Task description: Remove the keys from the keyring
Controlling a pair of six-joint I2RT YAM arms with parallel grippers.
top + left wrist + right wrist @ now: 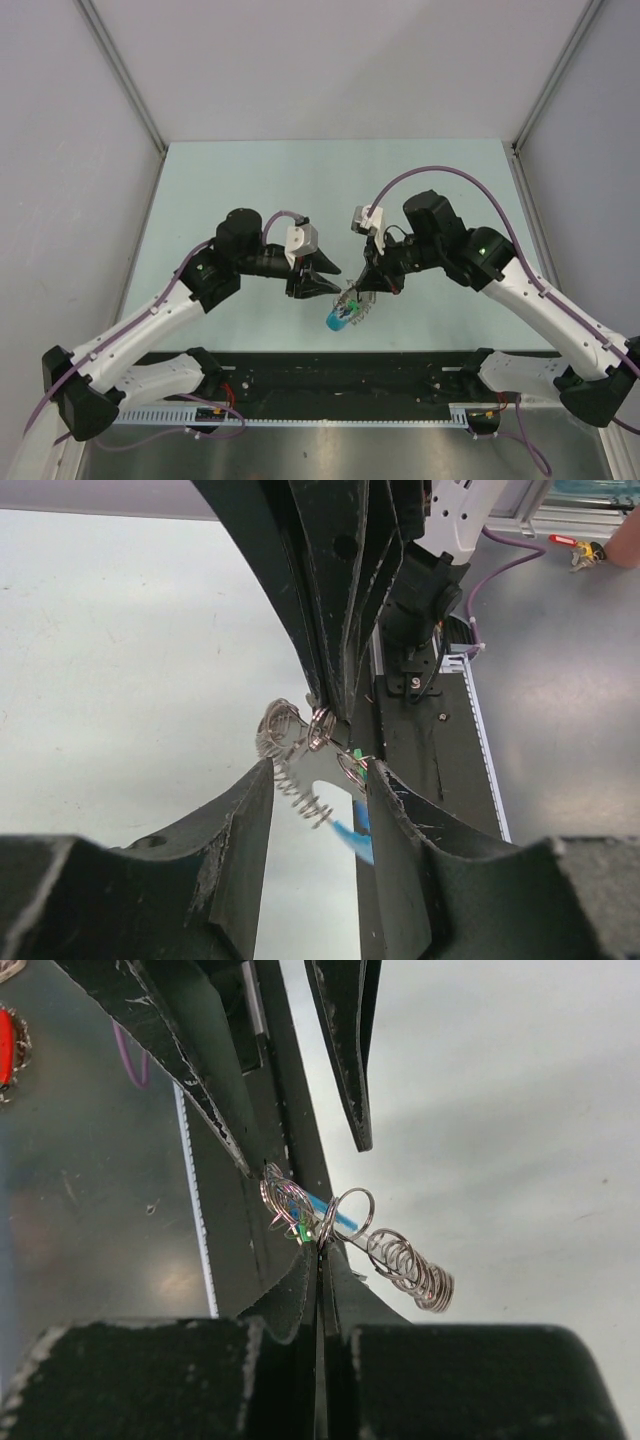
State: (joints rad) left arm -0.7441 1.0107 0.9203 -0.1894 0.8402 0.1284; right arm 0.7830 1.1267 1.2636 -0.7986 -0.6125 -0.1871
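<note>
The keys (343, 314), a small silvery bunch with a bright blue plastic piece, hang above the table between both grippers. My right gripper (322, 1244) is shut on a thin silvery loop of the keyring (352, 1212); a coil of small rings (415, 1271) and the blue piece (322, 1206) hang beside it. My left gripper (320, 776) is open, its fingertips just short of the coil (298, 790) and the blue piece (356, 832), not closed on them. In the top view the left gripper (334, 281) and right gripper (362, 289) nearly meet. Flat key blades are not clearly visible.
The pale green table top (250, 190) is walled by grey panels at the back and sides. A black strip with cable rails (340, 375) runs along the near edge between the arm bases. A purple cable (450, 172) loops over the right arm.
</note>
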